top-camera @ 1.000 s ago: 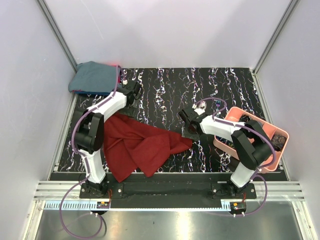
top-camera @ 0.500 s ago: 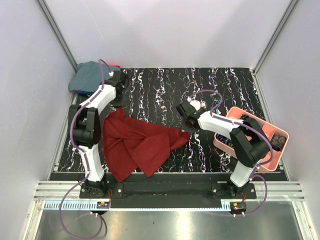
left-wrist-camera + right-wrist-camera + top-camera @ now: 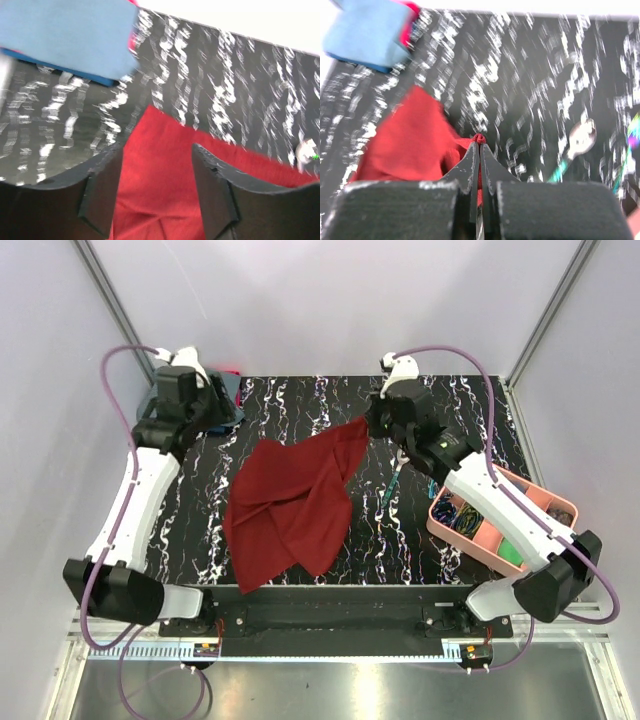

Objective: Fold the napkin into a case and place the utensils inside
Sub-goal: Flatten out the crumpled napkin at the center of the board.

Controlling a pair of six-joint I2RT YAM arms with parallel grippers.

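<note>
The dark red napkin [image 3: 295, 505] lies crumpled and partly doubled over on the middle of the black marbled desk [image 3: 330, 400]. 1 corner is lifted toward the far side, and the rest trails down toward the near edge. The right hand [image 3: 479, 145] is pinched together on that raised corner, with a nub of red cloth showing between its tips. The left hand [image 3: 157, 155] hangs over the napkin's far-left part with its 2 fingers apart and nothing between them.

Just right of the napkin, apart from it, a spoon [image 3: 392, 483] with a shiny bowl and a green handle lies on the desk. Beyond it at the right edge sits the pink compartment tray [image 3: 432, 528]. 1 compartment holds coiled cables [image 3: 455, 512], another a bright green item [image 3: 510, 552]. A blue-grey cloth bundle [image 3: 65, 35] rests at the far-left corner.
</note>
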